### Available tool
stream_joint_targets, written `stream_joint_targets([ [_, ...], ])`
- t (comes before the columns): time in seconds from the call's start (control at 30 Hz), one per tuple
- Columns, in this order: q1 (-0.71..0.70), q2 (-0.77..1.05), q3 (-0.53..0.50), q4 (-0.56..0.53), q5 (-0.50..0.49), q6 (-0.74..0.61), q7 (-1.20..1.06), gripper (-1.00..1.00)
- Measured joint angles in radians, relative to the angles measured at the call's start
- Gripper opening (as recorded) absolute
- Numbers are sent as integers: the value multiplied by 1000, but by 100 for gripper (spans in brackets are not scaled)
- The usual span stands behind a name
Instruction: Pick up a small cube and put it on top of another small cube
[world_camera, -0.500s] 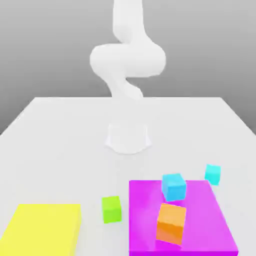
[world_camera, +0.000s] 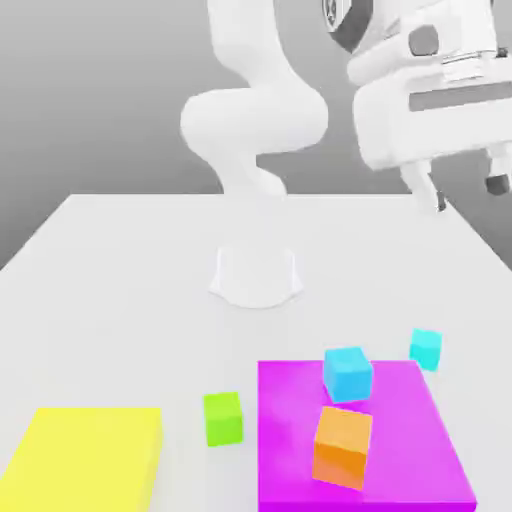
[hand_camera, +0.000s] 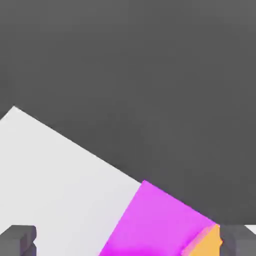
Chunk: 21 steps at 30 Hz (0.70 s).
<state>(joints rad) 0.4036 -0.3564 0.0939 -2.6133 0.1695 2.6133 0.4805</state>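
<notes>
Gripper (world_camera: 464, 195) high above table (world_camera: 120, 300), jaws wide, empty; small cube (world_camera: 426, 349) beside magenta block (world_camera: 420, 450)

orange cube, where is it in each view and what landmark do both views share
Exterior view: the orange cube sits on the magenta pad, in front of the sky-blue cube.
Hand view: an orange sliver at the pad's edge, beside one dark fingertip.
Shared landmark: the magenta pad on the white table.
</notes>
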Motion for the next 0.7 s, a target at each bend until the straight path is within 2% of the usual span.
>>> stream_joint_targets([
  [0.3,148,222,122,-161,-10,165,-92,0],
  [0.4,187,296,164,-216,-69,223,-83,0],
  [0.47,220,347,178,-250,-146,261,-51,0],
  [0.6,280,482,77,-239,-316,366,59,0],
  [0.7,360,590,-22,-218,-393,450,117,0],
])
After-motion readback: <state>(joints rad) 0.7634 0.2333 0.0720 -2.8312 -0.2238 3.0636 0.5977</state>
